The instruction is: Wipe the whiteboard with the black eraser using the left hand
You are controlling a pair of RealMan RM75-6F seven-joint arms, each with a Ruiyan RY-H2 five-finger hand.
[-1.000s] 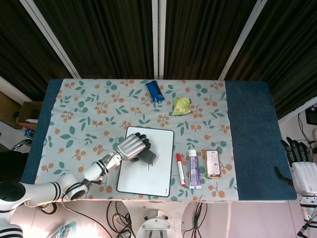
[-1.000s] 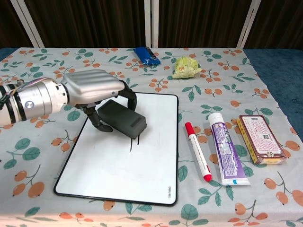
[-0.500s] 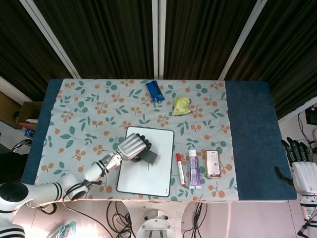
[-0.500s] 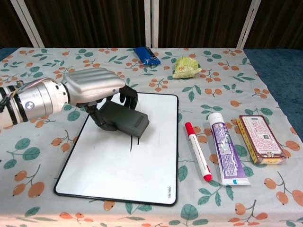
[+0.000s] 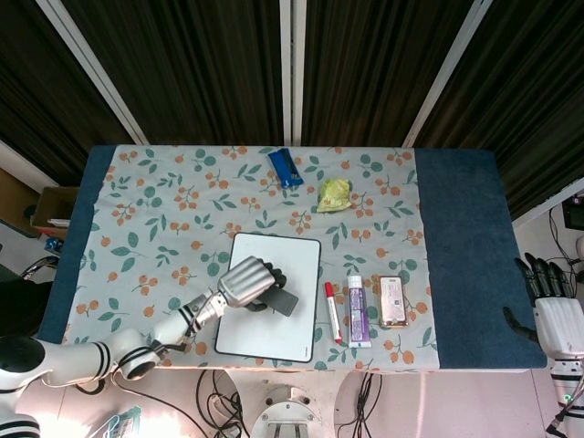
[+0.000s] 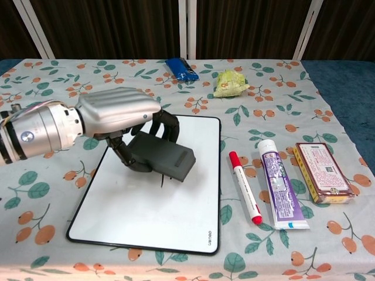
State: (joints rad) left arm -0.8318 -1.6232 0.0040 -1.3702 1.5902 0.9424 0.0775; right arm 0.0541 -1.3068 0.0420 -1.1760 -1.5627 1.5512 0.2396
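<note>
The left hand grips the black eraser from above over the middle of the whiteboard, long axis pointing right, a dark stroke just under its near edge.

The bench is covered by a pale cloth printed with green leaves and orange berries, with plain dark blue strips showing at its left and right ends. Behind it hang dark pleated curtains, crossed by pale slanting and upright frame bars. Below the near edge of the bench lies a light floor strewn with black cables, and a brown cardboard box sits off the far left end.
</note>
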